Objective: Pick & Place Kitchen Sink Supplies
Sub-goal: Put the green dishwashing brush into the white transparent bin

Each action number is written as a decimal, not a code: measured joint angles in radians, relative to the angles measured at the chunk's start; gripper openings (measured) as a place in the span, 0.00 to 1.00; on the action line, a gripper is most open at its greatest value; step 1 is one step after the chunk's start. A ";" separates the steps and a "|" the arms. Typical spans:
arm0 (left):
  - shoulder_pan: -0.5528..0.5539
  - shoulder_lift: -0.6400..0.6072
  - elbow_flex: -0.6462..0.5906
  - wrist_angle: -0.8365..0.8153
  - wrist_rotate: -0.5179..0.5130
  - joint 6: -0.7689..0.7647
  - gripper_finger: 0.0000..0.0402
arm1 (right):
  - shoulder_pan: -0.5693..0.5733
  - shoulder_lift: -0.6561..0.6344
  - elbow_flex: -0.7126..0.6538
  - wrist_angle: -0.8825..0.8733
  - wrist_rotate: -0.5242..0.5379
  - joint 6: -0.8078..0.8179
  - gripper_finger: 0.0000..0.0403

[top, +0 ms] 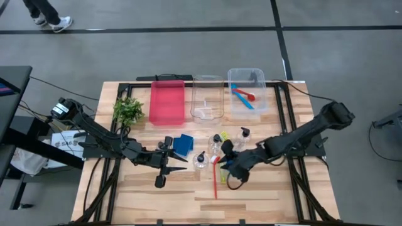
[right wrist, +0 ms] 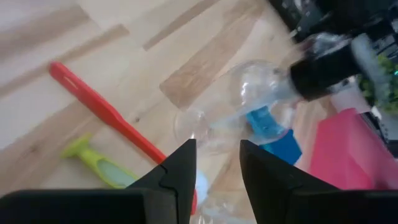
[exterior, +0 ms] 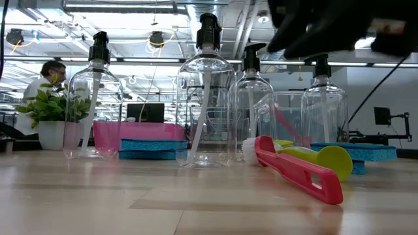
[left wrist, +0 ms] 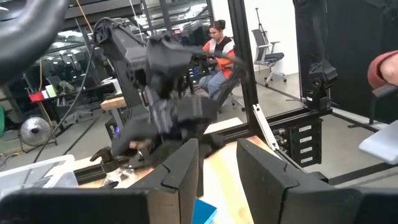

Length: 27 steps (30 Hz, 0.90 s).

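Right gripper [top: 227, 164] hovers well above the red brush [top: 216, 177] and yellow-green brush [top: 222, 159], fingers [right wrist: 177, 171] a little apart, nothing pinched as far as the blurred wrist view shows. Left gripper [top: 182, 159] sits beside the blue sponge [top: 183, 145], fingers slightly apart, empty. Four pump bottles [top: 215, 144] stand mid-table. Another red brush [top: 245, 94] and a blue one lie in the right bin [top: 259, 78].

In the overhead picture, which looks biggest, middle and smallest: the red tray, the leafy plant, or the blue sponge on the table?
Largest to smallest, as seen from above:
1. Red tray
2. Leafy plant
3. Blue sponge, partly covered by the left gripper, so its rank below the plant is unsure.
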 joint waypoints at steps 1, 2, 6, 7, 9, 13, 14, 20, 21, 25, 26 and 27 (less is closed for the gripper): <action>0.000 0.000 0.000 0.000 0.000 0.000 0.28 | 0.000 0.023 0.000 0.012 0.001 0.000 0.29; 0.000 0.000 0.000 0.000 0.000 0.000 0.28 | 0.000 0.047 0.000 0.033 0.000 0.000 0.29; 0.000 0.000 0.000 -0.006 0.000 0.000 0.28 | 0.002 0.127 0.001 0.067 -0.004 -0.001 0.29; 0.000 0.000 0.000 -0.007 0.000 0.000 0.28 | 0.002 0.144 0.006 0.065 -0.004 0.002 0.29; 0.000 0.000 0.000 -0.007 0.000 0.000 0.28 | 0.009 0.181 0.025 0.061 -0.004 0.026 0.29; 0.000 0.000 0.000 -0.014 0.000 0.000 0.28 | 0.021 0.242 0.075 -0.009 -0.004 0.078 0.27; 0.000 0.000 0.000 -0.014 0.000 0.000 0.28 | 0.023 0.252 0.089 -0.046 -0.007 0.090 0.27; 0.000 0.000 0.000 -0.015 0.000 0.000 0.28 | 0.047 0.279 0.174 -0.273 -0.040 0.117 0.27; 0.000 0.000 0.000 -0.015 0.000 0.000 0.28 | 0.049 0.279 0.181 -0.278 -0.054 0.115 0.26; 0.000 0.000 0.000 -0.017 0.000 0.000 0.28 | 0.055 0.278 0.192 -0.283 -0.086 0.093 0.26; 0.000 0.000 0.000 -0.017 0.000 0.000 0.28 | 0.055 0.279 0.192 -0.291 -0.101 0.093 0.26; 0.000 0.000 0.000 -0.017 0.000 0.000 0.28 | 0.055 0.283 0.192 -0.293 -0.124 0.092 0.26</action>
